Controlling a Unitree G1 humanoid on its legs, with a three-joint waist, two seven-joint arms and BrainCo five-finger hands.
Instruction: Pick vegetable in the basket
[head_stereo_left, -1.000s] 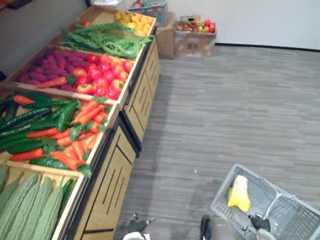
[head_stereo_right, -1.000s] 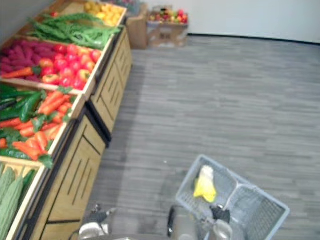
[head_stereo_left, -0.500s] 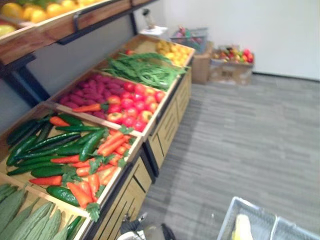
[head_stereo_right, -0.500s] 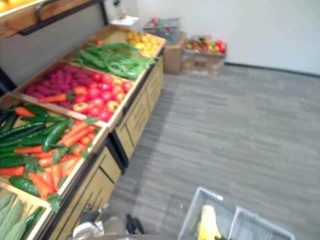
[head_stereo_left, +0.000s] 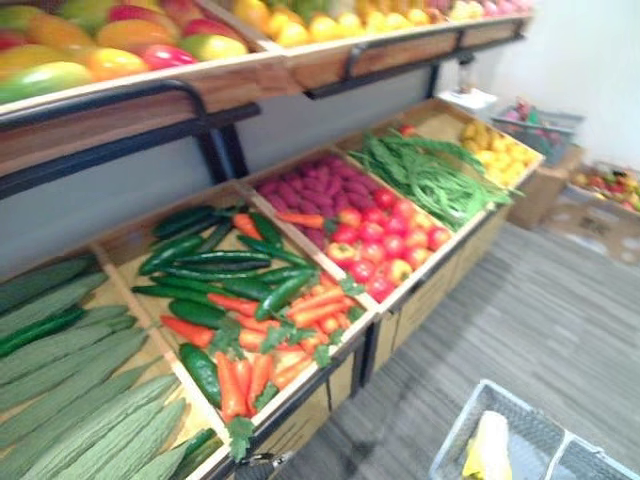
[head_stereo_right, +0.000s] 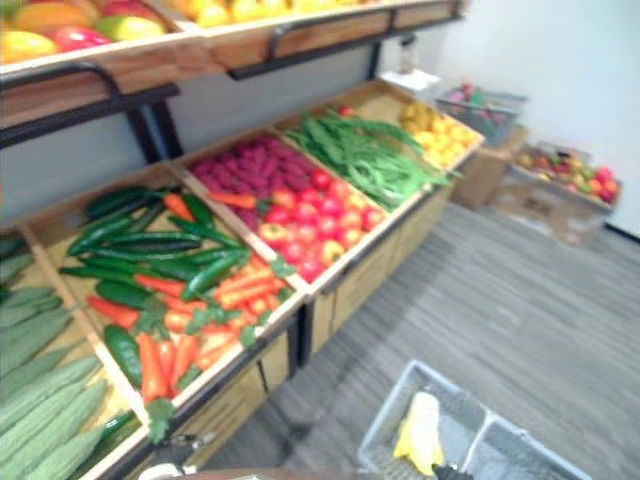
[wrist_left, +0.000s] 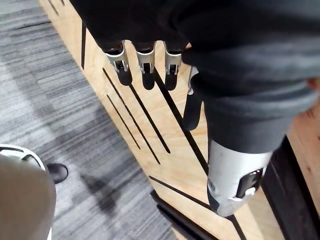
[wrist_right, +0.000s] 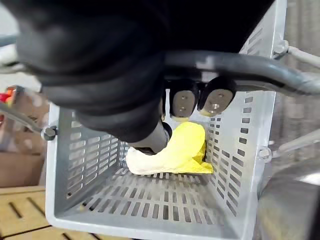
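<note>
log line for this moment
left hand open by stand | right hand shut on basket handle | yellow item in basket

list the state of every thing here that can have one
left hand, open, empty
right hand, shut on handle
basket, held, mostly empty
yellow vegetable, lying in basket
carrots, unpicked
</note>
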